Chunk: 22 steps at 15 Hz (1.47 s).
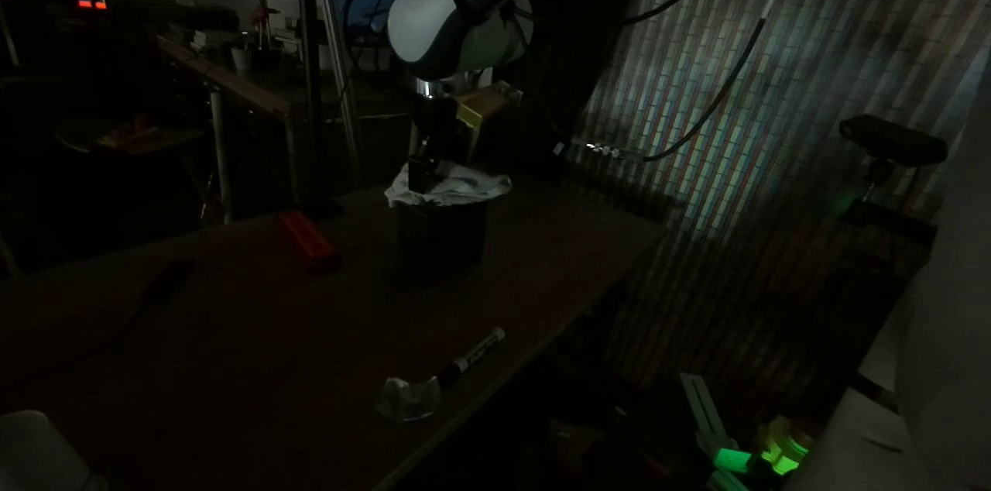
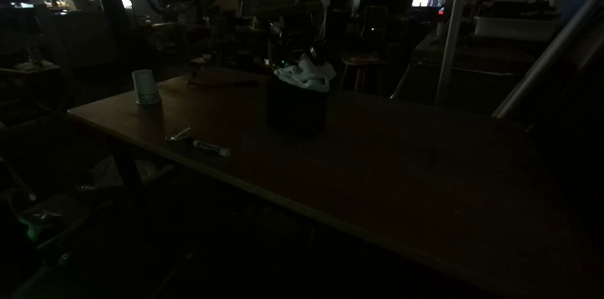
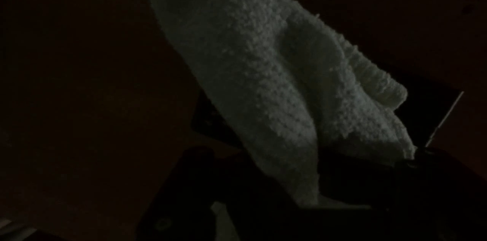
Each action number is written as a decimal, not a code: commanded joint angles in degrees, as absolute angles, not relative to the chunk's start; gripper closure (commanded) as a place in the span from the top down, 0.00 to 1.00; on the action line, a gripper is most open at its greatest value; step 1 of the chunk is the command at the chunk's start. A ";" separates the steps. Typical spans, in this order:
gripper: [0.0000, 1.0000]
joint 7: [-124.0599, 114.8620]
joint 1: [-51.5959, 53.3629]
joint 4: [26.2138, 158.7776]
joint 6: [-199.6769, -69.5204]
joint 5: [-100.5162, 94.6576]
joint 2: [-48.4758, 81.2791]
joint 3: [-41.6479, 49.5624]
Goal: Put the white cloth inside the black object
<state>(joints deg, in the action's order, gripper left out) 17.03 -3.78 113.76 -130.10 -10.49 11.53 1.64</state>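
Bunched over the mouth of the black object (image 1: 443, 239) is the white cloth (image 1: 468, 185), its left edge hanging out past the rim in an exterior view. My gripper (image 1: 422, 183) points down from above, shut on the cloth. In an exterior view the cloth (image 2: 306, 75) rises in folds above the dark container (image 2: 296, 108). The wrist view shows the cloth (image 3: 262, 73) narrowing to a pinched end between the dark fingers, with parts of the black object (image 3: 426, 115) showing behind it. How deep any cloth goes inside is hidden.
A red item (image 1: 310, 239) lies beside the container on the table. A marker (image 1: 480, 348) and a crumpled shiny piece (image 1: 410, 400) lie near the table's edge. A pale upside-down cup (image 2: 146, 87) stands toward one end of the table. The scene is very dark.
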 commanded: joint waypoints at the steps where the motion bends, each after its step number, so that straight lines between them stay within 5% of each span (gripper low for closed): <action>1: 0.00 18.81 -4.55 112.77 -128.46 -7.94 13.86 1.62; 17: 0.00 24.07 -5.82 107.86 -117.10 -2.33 22.28 0.49; 18: 0.25 23.37 -5.86 107.13 -116.63 -3.06 21.77 0.91; 22: 0.46 21.70 -6.18 106.42 -116.81 -4.77 18.41 1.98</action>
